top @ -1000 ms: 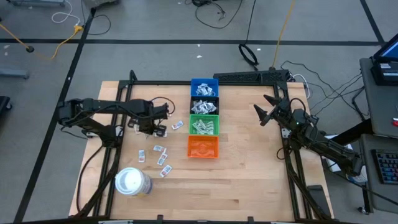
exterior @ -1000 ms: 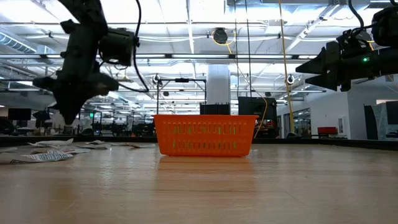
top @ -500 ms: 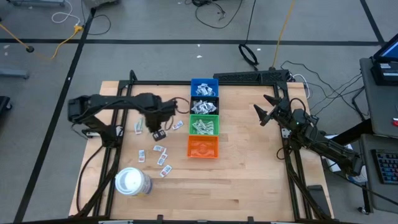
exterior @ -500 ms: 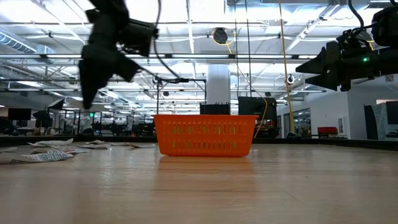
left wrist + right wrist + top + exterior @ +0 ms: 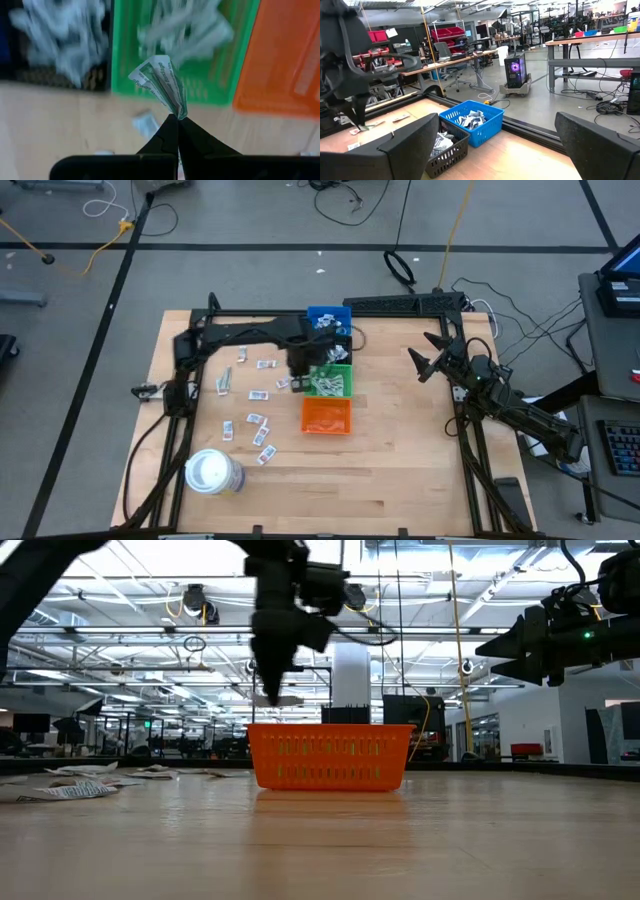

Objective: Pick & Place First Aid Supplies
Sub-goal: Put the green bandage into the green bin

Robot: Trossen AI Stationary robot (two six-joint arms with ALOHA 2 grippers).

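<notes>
My left gripper (image 5: 301,373) hangs point-down just left of the green bin (image 5: 342,368), shut on a slim pale green-grey wrapper (image 5: 161,83); the low view shows it (image 5: 272,692) above the orange bin (image 5: 330,756). More first aid supplies, small white packets (image 5: 256,420), lie flat and scattered on the wood left of the bins. Other packets fill the blue bin (image 5: 328,318), the black bin (image 5: 338,350) and the green one. My right gripper (image 5: 424,356) waits open at the table's right side, level and touching nothing. My left gripper pinches one end of the wrapper (image 5: 179,112) between its two shut fingers, coming from above and pointing down. The wrapper is creased and sticks out past the fingertips, lifted clear of the table and bins.
A large white tub (image 5: 213,472) stands near the table's front left. The orange bin (image 5: 326,416) sits nearest the front in the row of bins. A black frame (image 5: 400,306) runs along the far edge. Bare wood lies between the bins and my right arm.
My left gripper has travelled from the loose packets toward the table's right, up to the row of bins, rising and rolling about its pointing line as it went. It has stayed shut, carrying the wrapper clear of the table.
</notes>
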